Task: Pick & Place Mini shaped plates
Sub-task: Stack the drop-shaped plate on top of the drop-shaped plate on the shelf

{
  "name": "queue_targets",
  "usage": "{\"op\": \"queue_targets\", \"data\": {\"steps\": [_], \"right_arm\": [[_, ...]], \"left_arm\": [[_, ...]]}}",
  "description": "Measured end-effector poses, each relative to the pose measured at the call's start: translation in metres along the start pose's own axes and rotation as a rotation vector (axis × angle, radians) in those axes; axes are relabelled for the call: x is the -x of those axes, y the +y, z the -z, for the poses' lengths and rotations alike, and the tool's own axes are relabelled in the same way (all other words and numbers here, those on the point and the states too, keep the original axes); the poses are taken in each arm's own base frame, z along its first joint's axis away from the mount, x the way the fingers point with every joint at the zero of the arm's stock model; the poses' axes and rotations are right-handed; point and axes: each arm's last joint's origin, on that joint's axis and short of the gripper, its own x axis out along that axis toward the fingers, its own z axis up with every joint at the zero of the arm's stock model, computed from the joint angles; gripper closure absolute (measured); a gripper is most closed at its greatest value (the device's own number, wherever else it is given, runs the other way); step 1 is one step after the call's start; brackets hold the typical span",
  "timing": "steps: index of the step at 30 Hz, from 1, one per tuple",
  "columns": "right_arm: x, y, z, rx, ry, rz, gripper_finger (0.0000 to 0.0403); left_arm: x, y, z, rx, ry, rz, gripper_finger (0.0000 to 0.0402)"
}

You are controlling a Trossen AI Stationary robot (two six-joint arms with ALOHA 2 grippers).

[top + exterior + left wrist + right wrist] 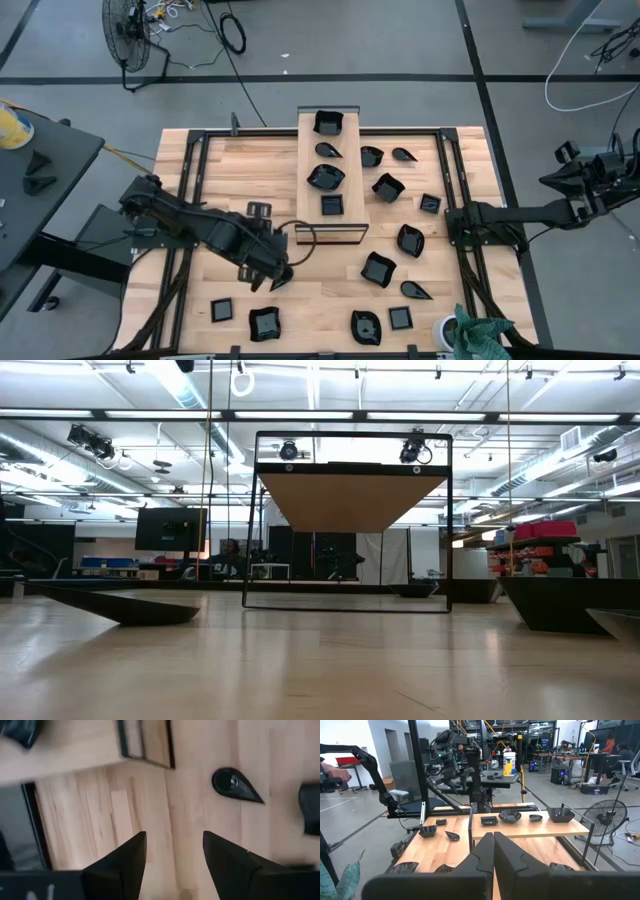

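Several small glossy black plates lie scattered on the wooden table (230, 170). Several more sit on the raised wooden board (345, 190), such as a wavy one (326, 177). My left gripper (278, 278) (175, 837) hangs open over bare wood just off the board's near left corner, fingers pointing steeply down, with nothing between them. A teardrop plate (235, 785) lies flat on the table beyond the fingers. My right gripper (452, 217) (493, 851) waits shut and level at the table's right edge, holding nothing.
The board stands on a black wire frame (345, 520), its near end (330, 238) close to my left gripper. Black rails (190, 200) run along both table sides. A green plant in a white pot sits at the near right corner.
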Motion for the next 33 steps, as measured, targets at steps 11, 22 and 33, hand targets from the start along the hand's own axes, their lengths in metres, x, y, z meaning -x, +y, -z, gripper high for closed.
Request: {"op": "queue_targets", "data": {"steps": [11, 22, 33], "right_arm": [[0.0, 0.0, 0.0, 0.0, 0.0, 0.0, 0.0392], [0.0, 0.0, 0.0, 0.0, 0.0, 0.0, 0.0392], [0.0, 0.0, 0.0, 0.0, 0.0, 0.0, 0.0392]], "left_arm": [[-0.009, 0.006, -0.027, -0.236, -0.22, 0.008, 0.0216], [-0.002, 0.013, -0.055, -0.036, -0.493, 0.121, 0.0216], [-0.008, 0.02, -0.066, -0.152, -0.542, -0.015, 0.0216]]}}
